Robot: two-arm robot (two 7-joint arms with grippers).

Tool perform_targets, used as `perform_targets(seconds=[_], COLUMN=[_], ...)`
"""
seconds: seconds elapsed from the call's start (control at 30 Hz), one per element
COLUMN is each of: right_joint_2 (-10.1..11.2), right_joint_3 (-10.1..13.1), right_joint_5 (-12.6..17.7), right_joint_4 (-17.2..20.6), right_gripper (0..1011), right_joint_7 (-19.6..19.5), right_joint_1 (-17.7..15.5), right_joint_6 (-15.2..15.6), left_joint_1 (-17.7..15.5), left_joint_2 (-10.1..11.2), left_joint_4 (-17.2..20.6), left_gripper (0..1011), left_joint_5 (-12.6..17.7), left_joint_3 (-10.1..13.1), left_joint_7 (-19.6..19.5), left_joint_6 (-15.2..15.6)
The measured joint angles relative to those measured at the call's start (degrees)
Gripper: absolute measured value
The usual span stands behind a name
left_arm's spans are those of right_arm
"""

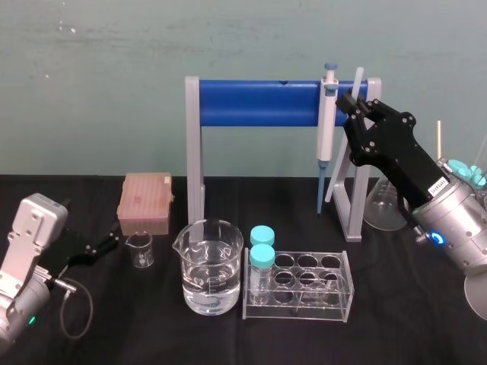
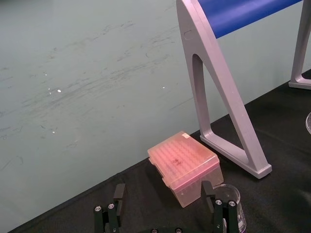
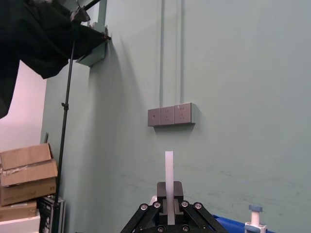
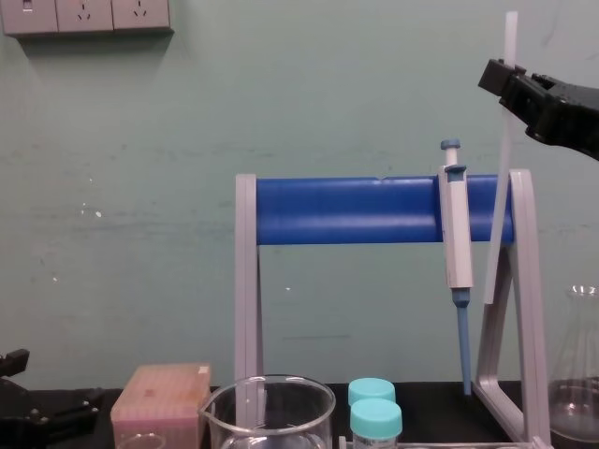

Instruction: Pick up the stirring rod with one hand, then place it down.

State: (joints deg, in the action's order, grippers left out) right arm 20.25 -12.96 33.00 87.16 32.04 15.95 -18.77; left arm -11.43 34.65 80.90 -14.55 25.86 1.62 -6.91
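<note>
The stirring rod [image 1: 337,171] is a thin translucent-white stick, held off the table and tilted, just right of the hanging pipette [image 1: 328,122]. My right gripper [image 1: 353,103] is shut on its upper part, at the right end of the blue stand bar [image 1: 259,103]. The chest view shows the rod [image 4: 499,206] slanting down in front of the stand's right leg, with the right gripper [image 4: 505,79] pinching it near the top. The rod's top end [image 3: 169,174] sticks up between the right gripper's fingers [image 3: 178,191]. My left gripper [image 1: 106,242] rests open at the table's left.
A large beaker [image 1: 208,266] of water and a clear tube rack [image 1: 304,285] with two teal-capped vials stand in front. A pink tip box [image 1: 145,201] and a small beaker [image 1: 140,249] sit left. A glass flask [image 1: 384,205] stands behind my right arm.
</note>
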Motion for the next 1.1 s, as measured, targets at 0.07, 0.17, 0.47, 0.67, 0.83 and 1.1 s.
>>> perform_targets(seconds=[0.07,0.17,0.47,0.67,0.83,1.1], right_joint_2=[0.0,0.0,0.1,0.1,0.1,0.2], right_joint_3=[0.0,-0.1,-0.2,-0.2,-0.2,-0.2], right_joint_5=[0.0,0.1,0.3,0.3,0.2,0.2], right_joint_4=[-0.1,-0.2,-0.5,-0.5,-0.5,-0.1], right_gripper=[70,70,70,70,70,70], right_joint_7=[0.0,0.1,0.3,0.3,0.3,0.2], right_joint_1=[0.1,0.2,0.2,0.2,0.1,-0.2], right_joint_6=[0.0,0.1,0.2,0.2,0.2,0.2], left_joint_1=[0.0,0.0,0.0,0.0,0.0,0.0], left_joint_2=[0.0,0.0,0.0,0.0,0.0,0.0], left_joint_4=[0.0,0.0,0.0,0.0,0.0,0.0], left_gripper=[1000,1000,1000,1000,1000,1000], left_joint_5=[0.0,0.0,0.0,0.0,0.0,0.0], left_joint_3=[0.0,0.0,0.0,0.0,0.0,0.0], left_joint_7=[0.0,0.0,0.0,0.0,0.0,0.0], left_joint_6=[0.0,0.0,0.0,0.0,0.0,0.0])
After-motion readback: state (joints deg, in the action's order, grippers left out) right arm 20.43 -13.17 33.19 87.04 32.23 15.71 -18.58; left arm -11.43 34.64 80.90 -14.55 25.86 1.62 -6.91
